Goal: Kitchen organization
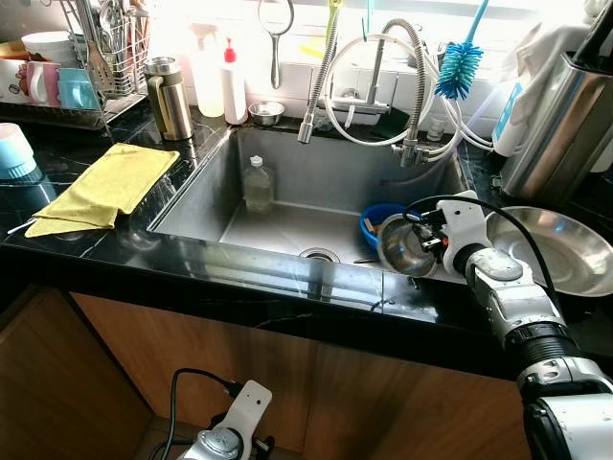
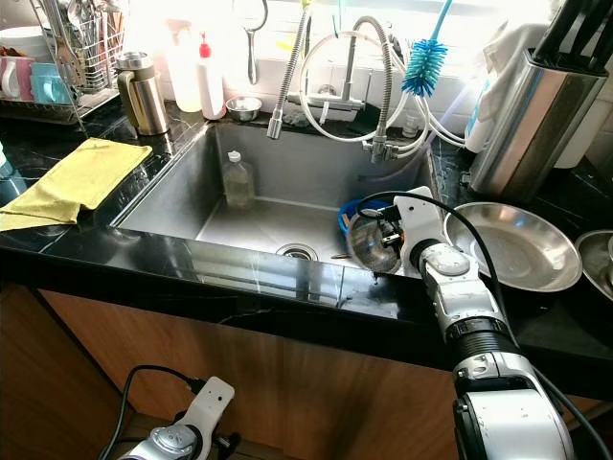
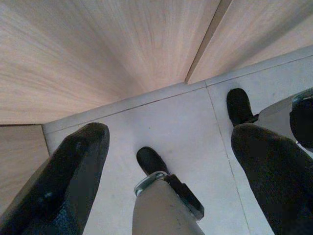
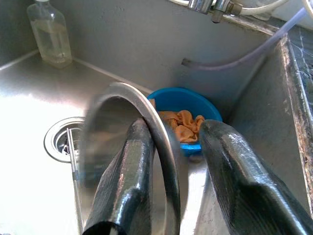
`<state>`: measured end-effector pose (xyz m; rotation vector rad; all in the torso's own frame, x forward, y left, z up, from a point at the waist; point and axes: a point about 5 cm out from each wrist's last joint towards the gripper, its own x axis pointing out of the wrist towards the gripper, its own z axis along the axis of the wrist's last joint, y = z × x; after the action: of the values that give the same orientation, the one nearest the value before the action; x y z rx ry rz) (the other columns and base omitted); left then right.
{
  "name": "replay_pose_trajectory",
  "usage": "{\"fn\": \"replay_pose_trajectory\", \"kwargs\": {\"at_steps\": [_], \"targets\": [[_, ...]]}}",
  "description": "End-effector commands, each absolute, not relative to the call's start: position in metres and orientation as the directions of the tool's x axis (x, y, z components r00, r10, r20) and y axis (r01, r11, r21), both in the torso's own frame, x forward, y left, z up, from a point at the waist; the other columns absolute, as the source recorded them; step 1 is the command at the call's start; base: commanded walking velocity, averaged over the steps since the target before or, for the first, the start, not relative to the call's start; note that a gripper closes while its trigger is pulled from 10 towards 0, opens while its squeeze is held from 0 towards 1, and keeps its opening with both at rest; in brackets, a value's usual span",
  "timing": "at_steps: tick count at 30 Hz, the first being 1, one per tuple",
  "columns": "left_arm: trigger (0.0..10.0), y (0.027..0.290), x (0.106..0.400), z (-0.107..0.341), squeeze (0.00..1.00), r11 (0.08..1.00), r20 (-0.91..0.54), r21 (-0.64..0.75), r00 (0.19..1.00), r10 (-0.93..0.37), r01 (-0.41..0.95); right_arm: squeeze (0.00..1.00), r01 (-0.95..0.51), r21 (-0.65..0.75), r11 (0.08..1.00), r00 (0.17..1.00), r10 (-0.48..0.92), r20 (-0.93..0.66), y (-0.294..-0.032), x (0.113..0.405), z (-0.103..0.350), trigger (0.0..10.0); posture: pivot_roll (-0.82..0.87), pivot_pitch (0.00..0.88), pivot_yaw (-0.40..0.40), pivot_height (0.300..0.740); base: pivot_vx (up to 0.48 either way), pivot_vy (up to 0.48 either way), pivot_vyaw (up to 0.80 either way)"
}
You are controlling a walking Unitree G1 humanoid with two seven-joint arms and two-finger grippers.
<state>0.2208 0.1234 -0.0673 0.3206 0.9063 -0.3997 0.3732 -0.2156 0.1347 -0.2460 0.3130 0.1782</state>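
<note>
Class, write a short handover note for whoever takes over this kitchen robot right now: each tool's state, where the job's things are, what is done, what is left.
Right tool: partly open, with the rim of a steel bowl loose between its fingers, the bowl tilted over the sink.
Left tool: open, hanging idle near the floor.
In the sink: blue bowl holding an orange cloth, and a clear bottle.
On the counter to the right: large steel pan.
Done: right tool brought to the steel bowl's rim.
Left: the steel bowl and the sink items remain.

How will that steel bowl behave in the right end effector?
The bowl looks thin steel, so probably light and stiff. The right end effector's fingers stand apart around its rim, not pinching it, so it may swing or slip; the polished surface looks slick. It is tilted over the sink.
</note>
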Motion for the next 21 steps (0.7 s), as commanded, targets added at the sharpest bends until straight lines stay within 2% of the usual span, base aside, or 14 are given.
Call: {"fn": "replay_pose_trajectory", "kwargs": {"at_steps": [1,7,8,9,10,17,18,21], "targets": [[10.0,0.1224,0.2261,-0.0639,0.0,0.879,-0.797,0.107,0.569,-0.203,0.464,0.0,-0.2,-0.218,0.955,0.945,0.129,-0.301,-0.2162,0.375,0.1399,10.0,0.04,0.001,-0.068,0.736,0.0,0.0,0.0],[10.0,0.1227,0.2259,-0.064,0.0,0.879,-0.798,0.108,0.568,-0.203,0.465,0.0,-0.195,-0.212,0.958,0.946,0.126,-0.3,-0.2153,0.3745,0.1388,10.0,0.04,0.002,-0.069,0.736,0.0,0.0,0.0],[10.0,0.1229,0.2253,-0.0644,0.0,0.879,-0.799,0.108,0.567,-0.201,0.464,0.12,-0.199,-0.205,0.958,0.945,0.132,-0.299,-0.2141,0.3744,0.1384,10.0,0.04,0.003,-0.069,0.736,0.0,0.0,0.0],[10.0,0.123,0.2252,-0.0644,0.0,0.879,-0.799,0.108,0.567,-0.201,0.464,0.6,-0.2,-0.204,0.958,0.945,0.134,-0.299,-0.2138,0.3743,0.1383,10.0,0.04,0.003,-0.069,0.736,0.0,0.0,0.0],[10.0,0.123,0.2251,-0.0645,0.0,0.879,-0.8,0.108,0.566,-0.201,0.465,1.0,-0.195,-0.185,0.963,0.945,0.134,-0.299,-0.2135,0.3744,0.138,10.0,0.04,0.002,-0.068,0.736,0.0,0.0,0.0],[10.0,0.1232,0.2251,-0.0646,0.0,0.878,-0.8,0.109,0.565,-0.201,0.466,1.0,-0.082,-0.095,0.992,0.964,0.055,-0.261,-0.2198,0.3769,0.142,10.0,0.04,0.002,-0.068,0.736,0.0,0.0,0.0],[10.0,0.1232,0.225,-0.0646,0.0,0.878,-0.801,0.109,0.565,-0.201,0.466,0.0,-0.078,-0.086,0.993,0.965,0.054,-0.256,-0.22,0.3772,0.1432,10.0,0.04,0.001,-0.067,0.736,0.0,0.0,0.0],[10.0,0.1232,0.2249,-0.0647,0.0,0.877,-0.801,0.11,0.564,-0.2,0.468,0.0,-0.068,-0.058,0.996,0.97,0.052,-0.238,-0.2202,0.3784,0.1473,10.0,0.04,0.001,-0.068,0.736,0.0,0.0,0.0]]}}
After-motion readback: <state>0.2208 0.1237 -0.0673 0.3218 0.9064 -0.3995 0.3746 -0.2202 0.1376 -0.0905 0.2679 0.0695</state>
